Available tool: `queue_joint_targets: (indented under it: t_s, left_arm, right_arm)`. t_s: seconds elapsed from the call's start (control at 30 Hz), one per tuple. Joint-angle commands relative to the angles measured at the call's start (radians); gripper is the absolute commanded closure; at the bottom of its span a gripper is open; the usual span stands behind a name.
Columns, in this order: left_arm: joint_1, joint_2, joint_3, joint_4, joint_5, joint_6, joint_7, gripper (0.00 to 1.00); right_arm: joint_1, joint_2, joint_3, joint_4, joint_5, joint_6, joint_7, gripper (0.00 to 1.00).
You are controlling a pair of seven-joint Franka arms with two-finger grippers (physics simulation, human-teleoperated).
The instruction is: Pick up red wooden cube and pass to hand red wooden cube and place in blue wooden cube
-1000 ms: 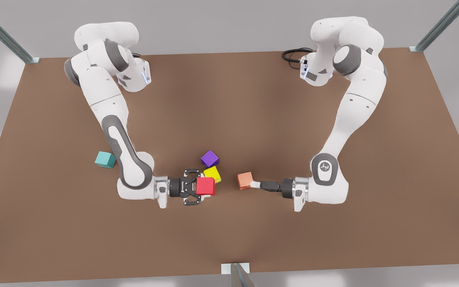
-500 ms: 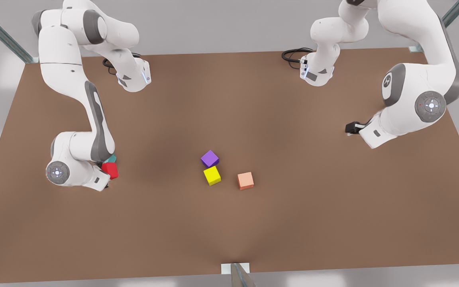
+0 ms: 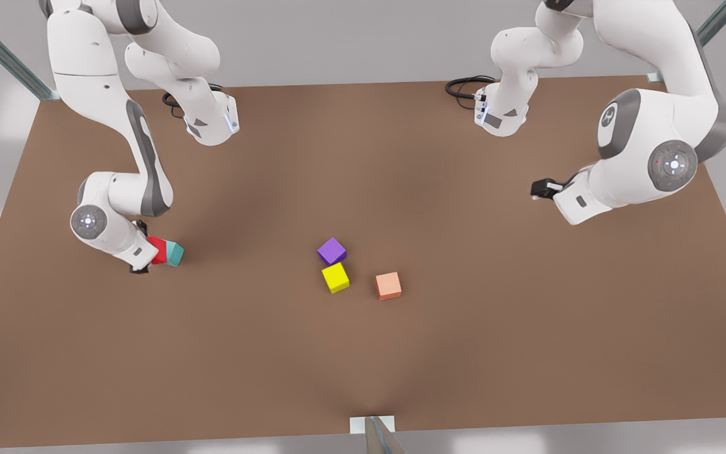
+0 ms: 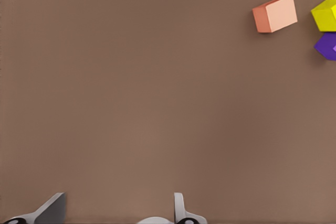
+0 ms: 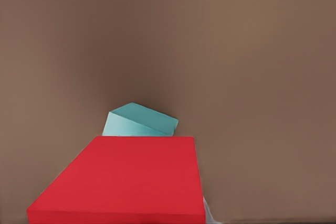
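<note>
The red wooden cube [image 3: 157,250] is at the front view's left, pressed against the side of the teal blue wooden cube [image 3: 175,253], which rests on the table. My right gripper [image 3: 147,256] is shut on the red cube from its outer side. In the right wrist view the red wooden cube [image 5: 126,182] is close up and the blue wooden cube [image 5: 139,120] sits just behind it. My left gripper [image 3: 541,188] hangs open above the table at the front view's right. Its fingertips [image 4: 52,208] are spread wide with nothing between them.
A purple cube [image 3: 331,251], a yellow cube [image 3: 335,277] and a salmon-orange cube [image 3: 388,285] lie near the table's middle. The orange cube [image 4: 274,13] also shows in the left wrist view. Black cables [image 3: 464,87] lie at the back edge of the brown table [image 3: 401,353].
My right gripper has swung the red cube from the near side of the blue cube round to its left side. My left gripper has shifted slightly left and up.
</note>
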Motion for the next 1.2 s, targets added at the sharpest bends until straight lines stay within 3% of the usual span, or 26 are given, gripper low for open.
queue_joint_targets:
  t_s: [0.0,0.5,0.53,0.57,0.6,0.87,1.17]
  left_arm:
    - [0.005,-0.002,-0.001,0.001,0.013,-0.008,-0.050,0.00]
    - [0.008,0.004,0.001,-0.005,0.008,-0.023,-0.058,0.00]
    - [0.008,0.004,0.001,-0.007,0.008,-0.023,-0.058,0.00]
    - [0.006,0.004,0.001,-0.007,0.008,-0.023,-0.058,0.00]
    - [0.006,0.004,-0.001,-0.007,0.008,-0.023,-0.058,0.00]
    - [0.005,0.003,-0.001,-0.005,0.011,-0.022,-0.060,0.00]
    - [0.003,0.004,-0.001,-0.013,0.011,-0.037,-0.060,0.00]
  right_arm:
    - [-0.007,-0.006,-0.003,-0.020,-0.009,0.071,0.094,0.65]
    - [-0.027,0.000,-0.003,-0.106,-0.022,0.091,0.081,0.65]
    - [-0.027,0.000,-0.003,-0.106,-0.022,0.091,0.081,0.62]
    - [-0.027,0.000,-0.003,-0.106,-0.022,0.091,0.083,0.36]
    - [-0.027,0.003,-0.001,-0.105,-0.020,0.091,0.083,0.00]
    - [-0.037,0.005,-0.001,-0.086,-0.017,0.075,0.083,0.00]
    - [-0.015,-0.053,0.013,-0.036,0.029,-0.089,0.074,0.00]
